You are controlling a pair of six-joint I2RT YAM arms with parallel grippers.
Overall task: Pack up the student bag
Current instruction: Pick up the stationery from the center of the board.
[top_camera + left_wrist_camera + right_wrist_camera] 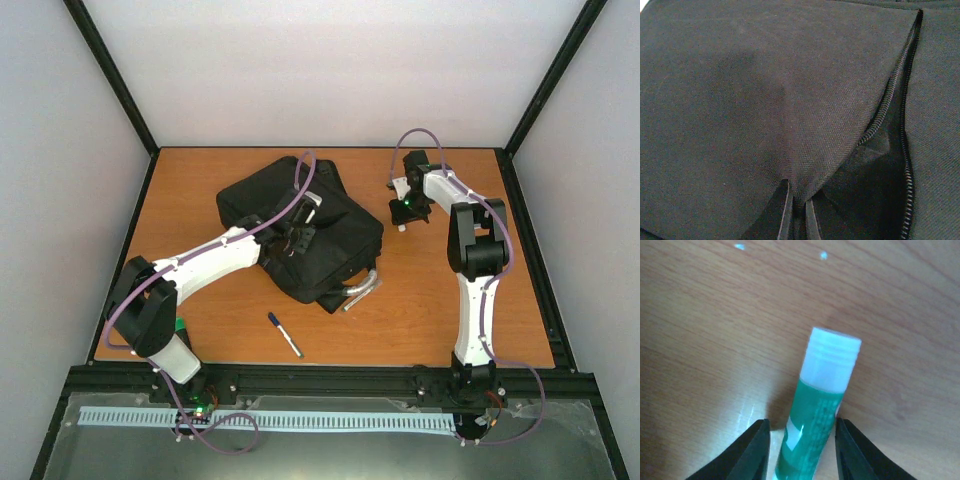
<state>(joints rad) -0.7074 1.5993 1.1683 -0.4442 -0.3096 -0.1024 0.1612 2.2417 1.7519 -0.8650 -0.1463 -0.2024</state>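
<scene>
Nearest the arm bases, a pen [285, 335] lies flat on the desk [420, 310], on the near side of the left jaws and well apart from them. Just beyond it, and near and to the right of the left jaws, the curved grey handle [362, 290] sticks out from the near corner of the student bag [335, 240].

The bag lies flat on the desk, left of centre, directly under the left jaws. The left jaws are together, clamped on a pointed fold of the bag's black fabric. The thin fingertips [785, 220] pinch it from both sides. Right of that fold an open zipper [890, 90] runs away from the jaws, with a dark gap beside it.

Farther back and to the right, clear of the bag, the right jaws point down at the desk. A green glue stick [812, 435] with a white cap [832, 360] sits between them, the cap pointing away past the fingertips [752, 452]. These jaws flank the stick closely. They do not press on it yet.
</scene>
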